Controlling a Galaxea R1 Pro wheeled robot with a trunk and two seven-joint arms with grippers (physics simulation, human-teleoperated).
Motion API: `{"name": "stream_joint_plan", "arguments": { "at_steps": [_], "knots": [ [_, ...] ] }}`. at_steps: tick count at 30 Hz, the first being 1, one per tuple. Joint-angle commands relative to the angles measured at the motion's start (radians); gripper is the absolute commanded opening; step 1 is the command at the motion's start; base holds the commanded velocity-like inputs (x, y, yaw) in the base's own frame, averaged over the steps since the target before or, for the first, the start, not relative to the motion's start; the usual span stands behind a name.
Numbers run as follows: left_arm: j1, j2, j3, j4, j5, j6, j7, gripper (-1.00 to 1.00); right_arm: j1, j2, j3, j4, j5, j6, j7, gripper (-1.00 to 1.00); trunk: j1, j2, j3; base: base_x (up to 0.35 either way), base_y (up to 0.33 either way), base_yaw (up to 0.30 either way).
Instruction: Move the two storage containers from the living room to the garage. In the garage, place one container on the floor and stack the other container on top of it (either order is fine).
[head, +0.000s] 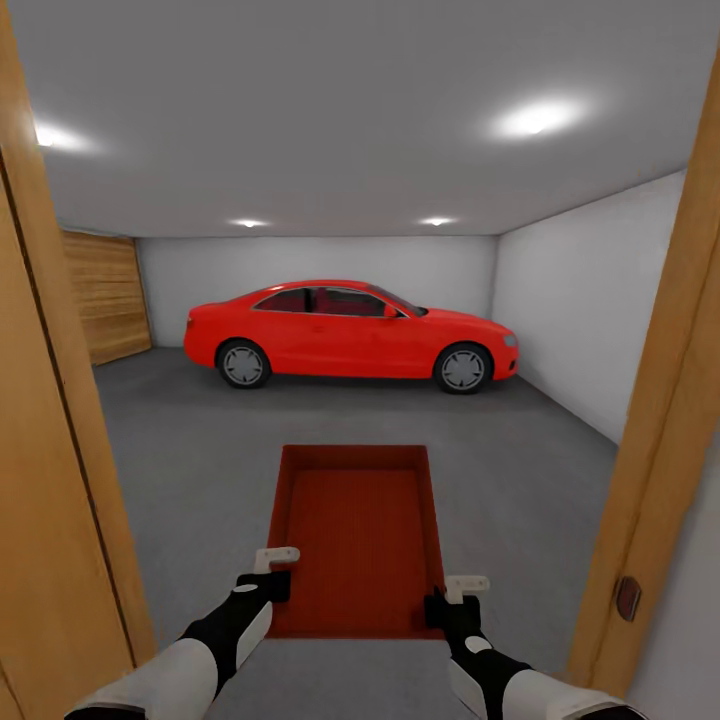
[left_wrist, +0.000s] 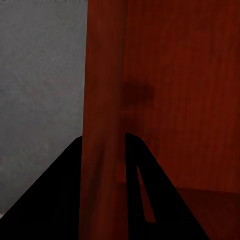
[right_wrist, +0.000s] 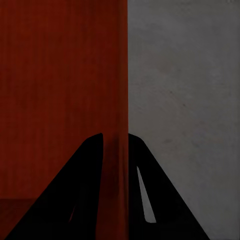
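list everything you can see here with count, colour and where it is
storage container: 1, orange-red, held over the grey floor just ahead of the robot, a side wall pinched by each gripper
car: 1, red, parked side-on at the far end of the garage
sliding door: 1, wooden planks, far left wall
door frame: 1, light wood, at both edges of the head view
floor: 1, dark grey
walls: pale grey, back and right
ceiling lights: 4, white
left gripper: 1, black fingers, shut on the container's left wall
right gripper: 1, black fingers, shut on the container's right wall
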Motion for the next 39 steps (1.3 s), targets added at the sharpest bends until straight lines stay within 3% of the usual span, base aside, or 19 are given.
{"name": "stream_joint_plan", "arguments": {
  "at_steps": [1,13,39],
  "knots": [
    [-0.002,0.001,0.086,-0.005,-0.006,0.007,0.012,-1.00,0.000,-0.002,-0.030,0.002,-0.037,-0.009,-0.007,-1.00,0.001,-0.001,-0.002,0.320,0.017,0.000],
    [-0.002,0.000,0.086,-0.006,-0.006,0.005,0.012,-1.00,0.000,-0.002,-0.030,0.002,-0.037,-0.010,-0.007,-1.00,0.001,-0.001,-0.002,0.294,0.095,0.000],
    [-0.002,0.000,0.086,-0.007,-0.006,0.005,0.013,-1.00,0.000,-0.002,-0.030,0.002,-0.037,-0.010,-0.007,-1.00,0.001,-0.001,-0.002,0.039,-0.023,0.000]
  ]
}}
